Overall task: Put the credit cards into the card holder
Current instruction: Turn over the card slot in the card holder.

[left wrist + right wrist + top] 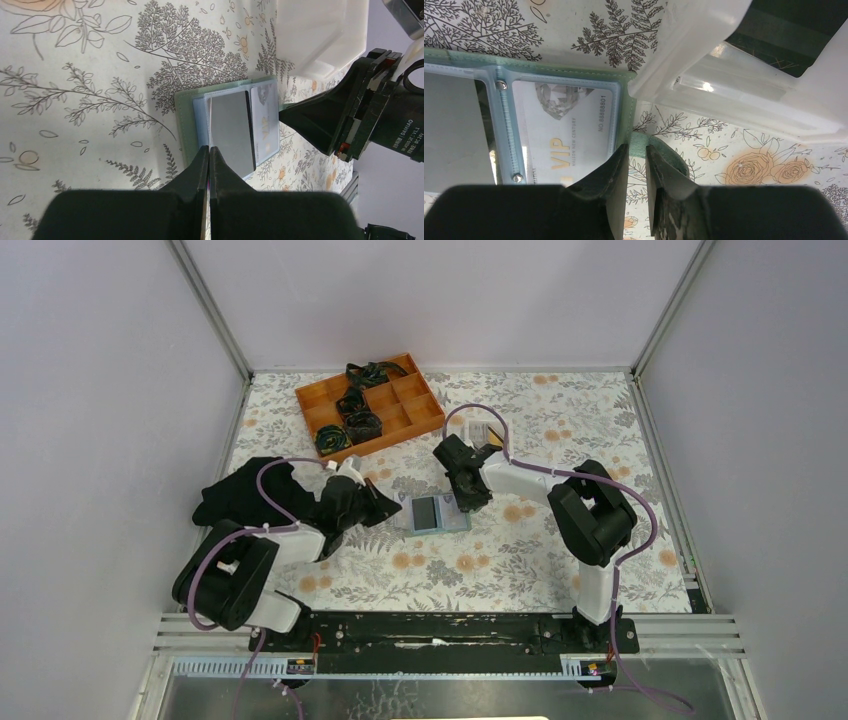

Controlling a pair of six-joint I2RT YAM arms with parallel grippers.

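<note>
The floral tabletop (520,560) carries an orange compartment box (412,408) at 11 o'clock (dark bundles (350,420) inside). At centre the card holder (182,115) lies open, sleeving a grey card (231,130) and a VIP card (564,125). The right end effector (636,150) pinches its 3 o'clock edge. The left end effector (208,150) is closed at 9 o'clock.

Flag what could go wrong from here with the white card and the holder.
The left tool pinches the white card by one edge only, so it could twist or slip before seating in the card holder. The right tool grips just the holder's thin green edge; if that slips, the holder may shift. The white tray sits right beside the holder, so the right tool could bump it.
</note>
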